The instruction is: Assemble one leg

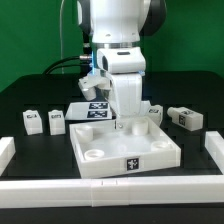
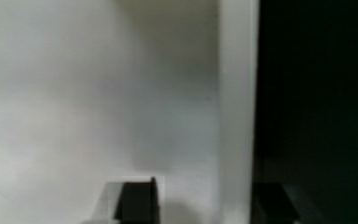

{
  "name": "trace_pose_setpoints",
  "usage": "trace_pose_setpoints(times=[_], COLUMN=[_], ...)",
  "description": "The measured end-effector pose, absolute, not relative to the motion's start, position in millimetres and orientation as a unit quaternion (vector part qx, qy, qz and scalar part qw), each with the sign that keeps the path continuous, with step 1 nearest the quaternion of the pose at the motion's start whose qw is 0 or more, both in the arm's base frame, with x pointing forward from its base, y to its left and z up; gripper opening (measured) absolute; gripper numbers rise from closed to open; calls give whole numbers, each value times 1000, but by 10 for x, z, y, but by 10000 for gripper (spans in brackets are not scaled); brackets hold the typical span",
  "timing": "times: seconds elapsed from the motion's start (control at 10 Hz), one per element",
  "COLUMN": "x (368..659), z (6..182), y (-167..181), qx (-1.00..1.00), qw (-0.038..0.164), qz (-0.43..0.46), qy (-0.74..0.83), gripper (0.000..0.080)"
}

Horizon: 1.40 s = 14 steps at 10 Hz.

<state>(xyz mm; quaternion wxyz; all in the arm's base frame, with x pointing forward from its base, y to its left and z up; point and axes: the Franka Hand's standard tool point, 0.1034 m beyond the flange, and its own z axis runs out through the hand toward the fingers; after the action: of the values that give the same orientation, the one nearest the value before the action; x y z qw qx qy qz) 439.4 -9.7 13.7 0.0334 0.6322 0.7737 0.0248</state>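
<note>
My gripper (image 1: 128,120) hangs straight down over the back edge of the large white square tray-like part (image 1: 125,150). In the wrist view the gripper (image 2: 220,203) has its two dark fingertips (image 2: 137,200) apart. The part's blurred white surface (image 2: 105,100) fills most of that picture and ends at a straight edge between the fingers, with black table beyond. No leg shows between the jaws. Two legs (image 1: 31,120) (image 1: 56,121) lie on the exterior view's left. One leg (image 1: 186,119) lies on its right, another (image 1: 153,112) just beside the gripper.
A white wall (image 1: 110,185) runs along the table's front, with side pieces at both ends (image 1: 6,150) (image 1: 214,148). The marker board (image 1: 92,110) lies behind the tray-like part, partly hidden by the arm. A green backdrop stands behind.
</note>
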Motion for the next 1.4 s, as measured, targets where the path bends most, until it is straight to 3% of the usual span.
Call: trace_pose_setpoints(times=[0.1, 0.8, 1.4], x=[4394, 4394, 4633], z=[139, 137, 142], y=[-98, -97, 557], qx=[632, 634, 718], qw=[33, 33, 40], qz=[25, 25, 50], qy=[774, 773, 693], gripper=[61, 61, 61])
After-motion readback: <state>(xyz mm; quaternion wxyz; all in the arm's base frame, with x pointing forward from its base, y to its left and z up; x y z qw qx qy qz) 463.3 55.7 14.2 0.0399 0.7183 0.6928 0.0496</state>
